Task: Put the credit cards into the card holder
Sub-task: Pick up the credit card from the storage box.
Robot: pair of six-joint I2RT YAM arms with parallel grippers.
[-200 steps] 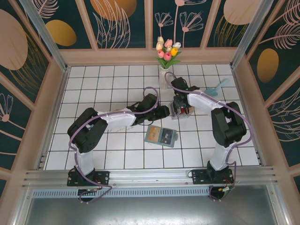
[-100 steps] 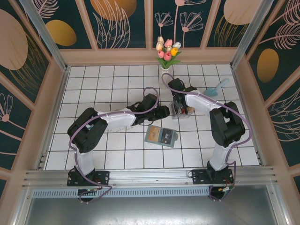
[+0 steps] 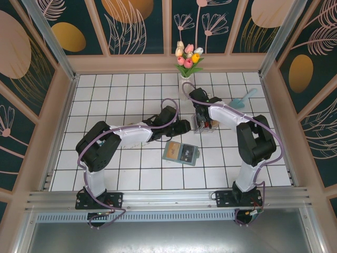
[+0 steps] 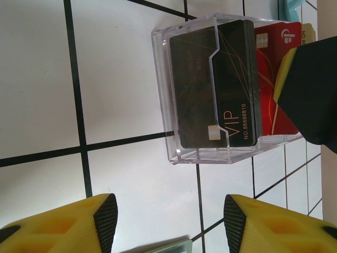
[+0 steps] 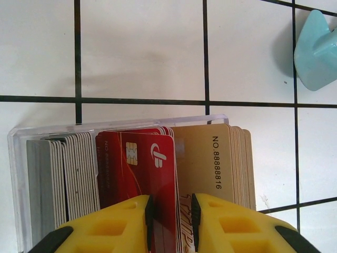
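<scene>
The right end effector (image 5: 171, 211) straddles the top edge of a thin red plastic credit card (image 5: 138, 174), jaws narrowed to a slit; I cannot tell whether it grips. The card stands in the clear plastic box (image 5: 17, 174). It looks light, stiff and slick, best pinched by that edge. The left end effector (image 4: 169, 221) hovers half open and empty beside the box, and the flat grey-green card holder (image 3: 181, 153) lies near the box.

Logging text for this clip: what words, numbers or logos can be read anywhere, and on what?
"VIP": on the dark card in the clear box.
"NO.88888810": on the same dark card, beside it.
"NO.88888816": on the tan card.
Red card: a white logo; its small number is too blurred to read.
Card holder: print too small to read.
</scene>
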